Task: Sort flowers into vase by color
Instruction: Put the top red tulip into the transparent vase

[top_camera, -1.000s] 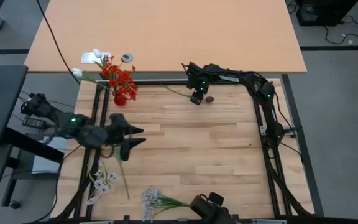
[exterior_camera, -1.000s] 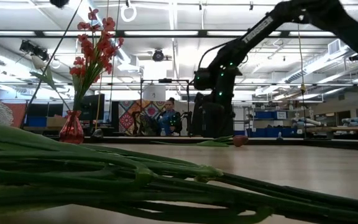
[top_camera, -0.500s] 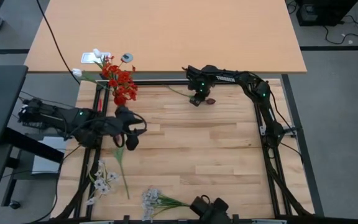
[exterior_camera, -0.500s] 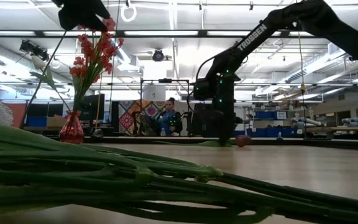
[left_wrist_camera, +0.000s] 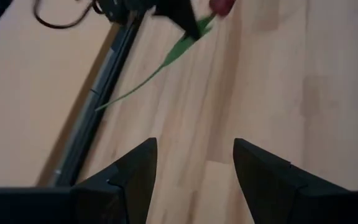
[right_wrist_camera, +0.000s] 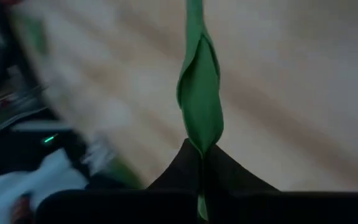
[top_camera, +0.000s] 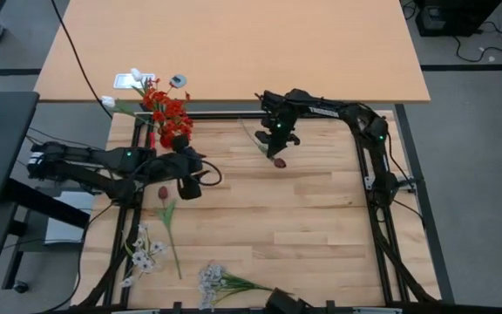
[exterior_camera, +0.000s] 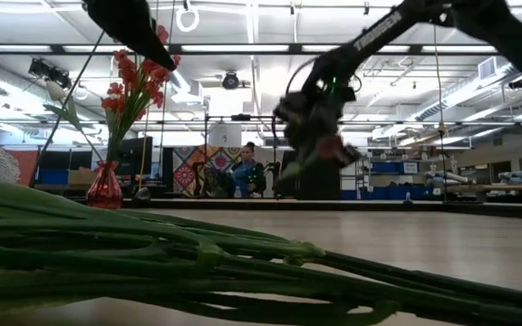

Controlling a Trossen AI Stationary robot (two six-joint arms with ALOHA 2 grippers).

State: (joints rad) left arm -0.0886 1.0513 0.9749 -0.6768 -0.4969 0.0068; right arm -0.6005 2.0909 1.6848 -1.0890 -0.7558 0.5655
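Note:
My right gripper (top_camera: 277, 144) hangs over the table's far middle, shut on a dark maroon tulip (top_camera: 279, 162) whose green stalk (top_camera: 254, 135) trails toward the far left. A second maroon tulip (top_camera: 162, 193) lies flat on the table beside my open left gripper (top_camera: 190, 183), untouched; its stalk (top_camera: 173, 249) runs toward the near edge. Red flowers (top_camera: 169, 114) stand in a red vase (exterior_camera: 104, 186) at the far left. White flowers (top_camera: 143, 255) and another white bunch (top_camera: 213, 280) lie near the front edge. My right gripper pinches the tulip's green stalk where a leaf wraps it (right_wrist_camera: 200, 142), between its two fingers. The fingers come from above and lie across the stalk. The tulip is lifted clear of the table and tilted, bud (exterior_camera: 345, 150) higher and stalk end (exterior_camera: 286, 176) lower.
A dark metal frame (top_camera: 382, 187) borders the wooden work surface. Beyond the far rail a second tabletop (top_camera: 234, 48) carries small white items (top_camera: 138, 80). Green stalks (exterior_camera: 198, 263) fill the foreground of the low view. A person (exterior_camera: 246, 172) sits far back in the room.
My right gripper has dropped onto the tulip at the far rail, shut on its stalk and risen with it a little toward the near edge; the tulip has lifted clear and its bud has swung nearer. My left gripper has gone toward the far edge and turned, uncovering the other tulip's bud.

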